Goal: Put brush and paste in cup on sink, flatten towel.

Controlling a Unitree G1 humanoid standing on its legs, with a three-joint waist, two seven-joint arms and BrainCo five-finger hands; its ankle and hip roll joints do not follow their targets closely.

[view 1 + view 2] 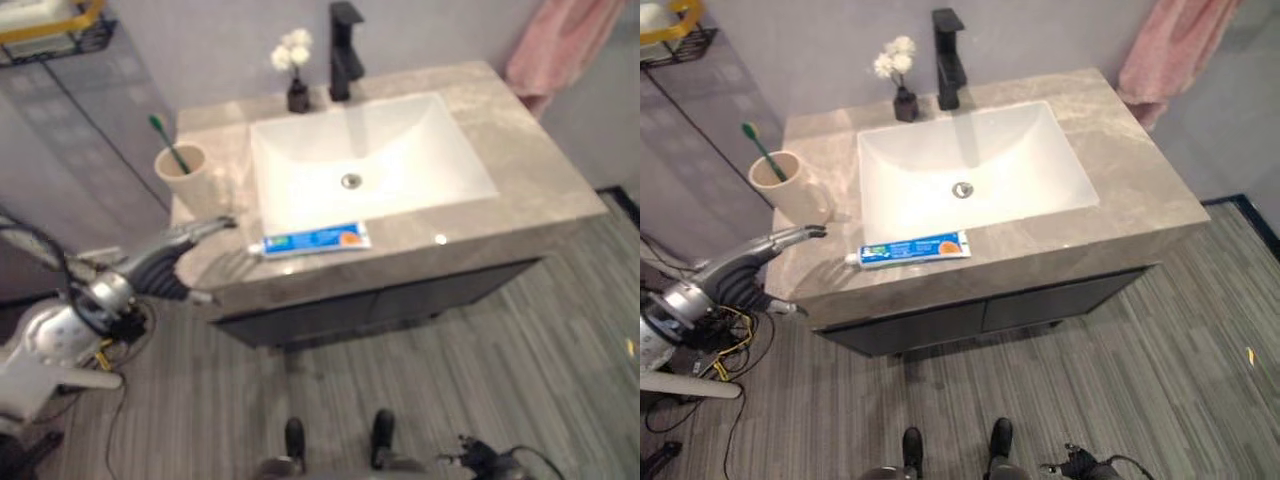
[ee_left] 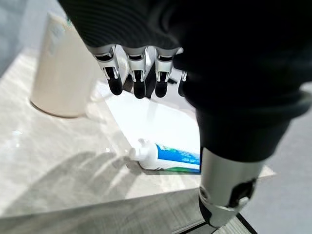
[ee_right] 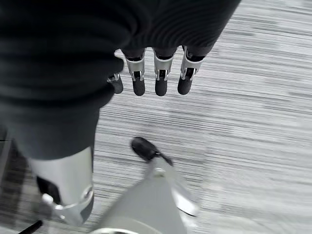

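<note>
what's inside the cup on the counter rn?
A green toothbrush stands in the beige cup, handle slanting up out of the rim. The cup's wall hides its lower end. The toothpaste tube is not inside; it lies on the counter's front edge.

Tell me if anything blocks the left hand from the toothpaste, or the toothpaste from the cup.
Nothing visible does. The left hand hovers open beside the toothpaste, with bare counter between; the cup, holding the toothbrush, stands just behind.

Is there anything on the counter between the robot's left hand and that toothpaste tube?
No. In the left wrist view, only bare marble countertop lies between the left hand and the toothpaste tube; the cup stands off to the side.
</note>
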